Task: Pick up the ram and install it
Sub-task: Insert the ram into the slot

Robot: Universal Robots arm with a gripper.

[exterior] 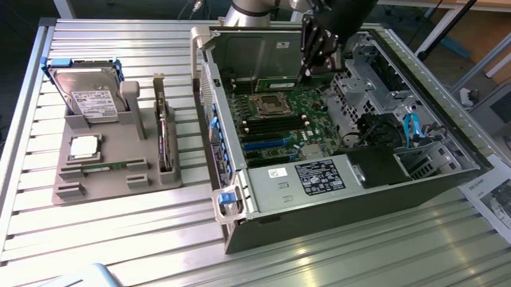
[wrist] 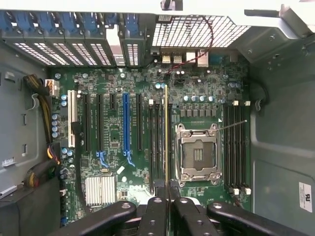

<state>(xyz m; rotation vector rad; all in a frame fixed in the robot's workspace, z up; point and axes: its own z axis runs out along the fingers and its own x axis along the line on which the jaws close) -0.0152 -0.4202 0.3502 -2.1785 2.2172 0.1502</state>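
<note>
My gripper (exterior: 310,70) hangs inside the open computer case (exterior: 415,179), over the far part of the motherboard (exterior: 279,119). It is shut on the ram (exterior: 279,78), a thin green stick held level above the board. In the wrist view the ram (wrist: 166,137) appears edge-on, running straight out from between the black fingers (wrist: 153,211). It lines up over the black memory slots (wrist: 158,142) just beside the empty processor socket (wrist: 198,152). I cannot tell whether its lower edge touches a slot.
A grey holder (exterior: 112,173) on the exterior view's left carries a hard drive (exterior: 90,95), a square silver chip (exterior: 84,147) and a dark expansion card (exterior: 164,140). Drive bays, cables and the power supply (exterior: 319,176) crowd the case. More memory slots (wrist: 236,147) lie past the socket.
</note>
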